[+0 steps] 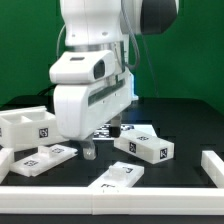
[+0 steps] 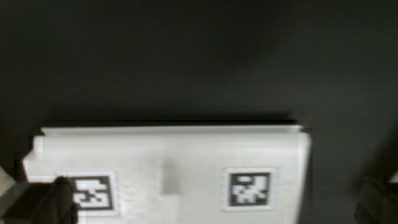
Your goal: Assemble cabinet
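Note:
The cabinet lies in loose white tagged parts on the black table. The large box body point(image 1: 25, 126) stands at the exterior view's left. A flat panel point(image 1: 42, 158) lies in front of it, a block-shaped piece point(image 1: 146, 146) lies at the right, and a third piece point(image 1: 118, 177) lies near the front. My gripper point(image 1: 94, 146) hangs low between the flat panel and the block-shaped piece. In the wrist view a white piece with two tags point(image 2: 171, 165) lies under my gripper point(image 2: 205, 208). The dark fingers point(image 2: 32, 200) stand wide apart at its sides. The gripper is open and holds nothing.
A low white wall point(image 1: 100, 197) runs along the table's front, and a short white wall piece point(image 1: 212, 166) stands at the exterior view's right. The marker board point(image 1: 106, 129) shows partly behind the arm. The green backdrop stands behind the table.

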You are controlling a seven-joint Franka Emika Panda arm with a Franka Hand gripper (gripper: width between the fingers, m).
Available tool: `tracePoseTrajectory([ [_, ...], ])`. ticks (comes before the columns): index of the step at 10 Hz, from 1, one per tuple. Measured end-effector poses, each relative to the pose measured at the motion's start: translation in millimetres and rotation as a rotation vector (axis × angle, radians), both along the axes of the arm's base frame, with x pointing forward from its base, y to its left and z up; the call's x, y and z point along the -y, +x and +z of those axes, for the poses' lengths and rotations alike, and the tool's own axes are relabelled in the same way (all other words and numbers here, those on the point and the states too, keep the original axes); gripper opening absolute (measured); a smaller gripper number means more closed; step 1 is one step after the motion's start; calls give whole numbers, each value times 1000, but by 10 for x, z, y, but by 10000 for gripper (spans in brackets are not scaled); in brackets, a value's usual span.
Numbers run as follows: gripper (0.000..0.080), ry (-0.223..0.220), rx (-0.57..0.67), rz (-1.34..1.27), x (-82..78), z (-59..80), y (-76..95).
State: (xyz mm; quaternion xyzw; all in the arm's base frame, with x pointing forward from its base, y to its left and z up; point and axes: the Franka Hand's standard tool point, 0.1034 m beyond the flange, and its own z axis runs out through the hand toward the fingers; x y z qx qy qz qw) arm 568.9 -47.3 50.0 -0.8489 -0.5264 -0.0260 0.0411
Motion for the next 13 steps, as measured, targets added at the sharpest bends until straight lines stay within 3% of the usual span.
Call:
tracePoseTrajectory([
  [2, 797, 4, 15, -24, -36, -60, 208],
  [6, 797, 19, 10, -51, -164, -258, 291],
  [9, 770, 19, 8, -53, -153, -267, 283],
  [10, 590, 19, 8, -53, -152, -268, 283],
  [11, 590, 19, 8, -53, -152, -268, 282],
  [12, 390, 19, 7, -53, -151, -269, 282],
  [13, 255, 19, 7, -53, -151, -269, 281],
])
